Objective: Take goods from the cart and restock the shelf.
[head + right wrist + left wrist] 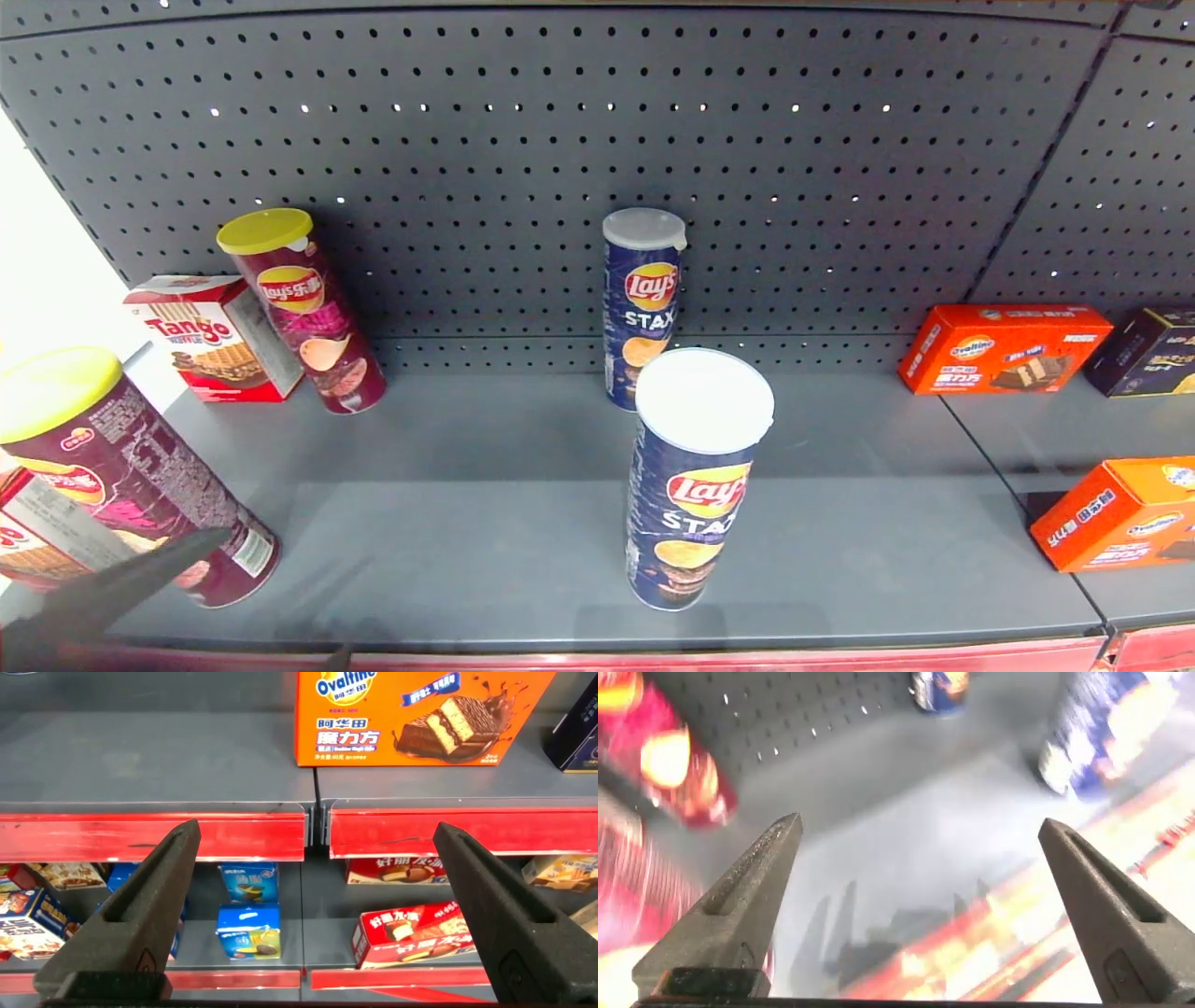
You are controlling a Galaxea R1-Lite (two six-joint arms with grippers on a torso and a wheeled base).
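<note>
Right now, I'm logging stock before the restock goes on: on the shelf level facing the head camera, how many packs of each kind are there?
Blue chip cans: 2
Maroon chip cans: 2
Red-and-white wafer boxes (one cut off at the edge): 2
Orange boxes: 2
Dark box: 1
Total: 9

Grey shelf (485, 523) with cans (695, 485), boxes (1004, 347)

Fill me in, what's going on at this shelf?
Restocking the shelf. Both end effectors are open and empty: left end effector beside the front maroon can at the shelf's left, right end effector facing the shelf edge below an orange box. The front blue can and rear blue can stand upright mid-shelf.
</note>
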